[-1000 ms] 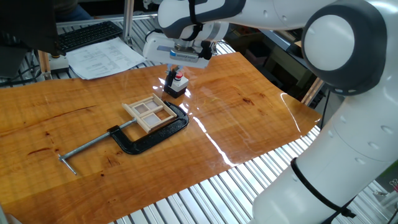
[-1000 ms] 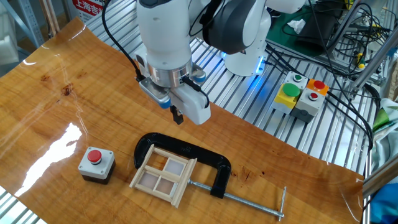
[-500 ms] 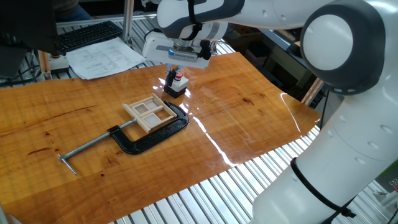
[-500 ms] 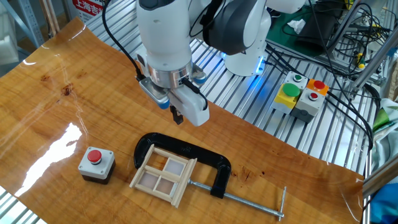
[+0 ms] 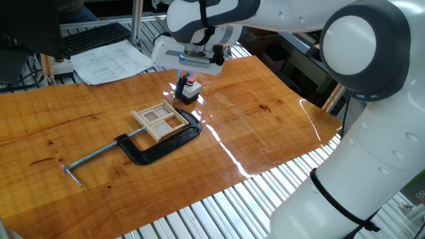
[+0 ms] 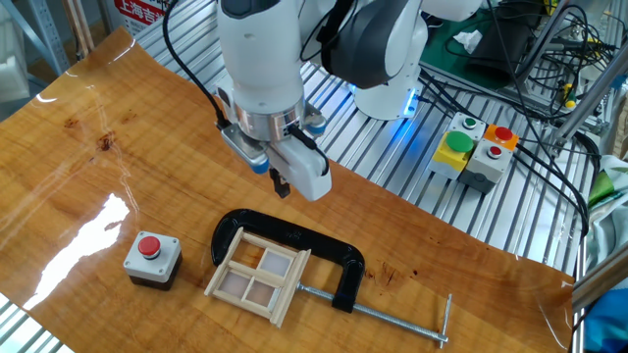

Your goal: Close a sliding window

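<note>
Probably light and fragile, the window [image 6: 257, 278] lies mid-table, pinned by a clamp [image 6: 294, 257]; push its thin sash sideways gently. The gripper [image 6: 280, 181] hovers above, fingers nearly together, holding nothing.

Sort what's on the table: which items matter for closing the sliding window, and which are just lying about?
Job:
sliding window, held in the C-clamp
gripper, raised above the table, touching nothing

Lying about:
red button box
papers
keyboard
</note>
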You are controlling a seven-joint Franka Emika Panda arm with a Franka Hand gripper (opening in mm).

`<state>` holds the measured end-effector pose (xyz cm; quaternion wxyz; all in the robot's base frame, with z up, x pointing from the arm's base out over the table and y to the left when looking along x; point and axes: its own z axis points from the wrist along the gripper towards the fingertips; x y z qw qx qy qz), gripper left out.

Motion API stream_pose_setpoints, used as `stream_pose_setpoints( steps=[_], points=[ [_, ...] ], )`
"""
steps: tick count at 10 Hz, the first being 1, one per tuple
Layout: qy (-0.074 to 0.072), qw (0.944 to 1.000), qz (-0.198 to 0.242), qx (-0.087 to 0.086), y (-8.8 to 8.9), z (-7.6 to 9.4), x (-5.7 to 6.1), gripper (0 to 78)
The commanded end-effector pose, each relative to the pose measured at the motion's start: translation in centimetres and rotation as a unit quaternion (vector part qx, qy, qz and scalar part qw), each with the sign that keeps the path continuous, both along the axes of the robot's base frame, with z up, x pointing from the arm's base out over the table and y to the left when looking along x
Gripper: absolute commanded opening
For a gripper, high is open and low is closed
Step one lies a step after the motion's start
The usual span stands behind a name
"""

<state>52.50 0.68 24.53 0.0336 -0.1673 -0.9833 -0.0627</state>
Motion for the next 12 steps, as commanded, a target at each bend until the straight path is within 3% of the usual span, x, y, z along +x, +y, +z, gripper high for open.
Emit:
stream_pose_setpoints(
  steps=[1,6,12],
  points=[
    [-0.002,1.0,-0.003,0.0,0.8,-1.6,0.4,0.0],
    [-0.006,1.0,0.004,0.005,0.9,-4.1,1.8,0.0],
    [-0.013,0.9999,0.005,0.007,1.8,-7.3,2.7,0.0]
  ],
)
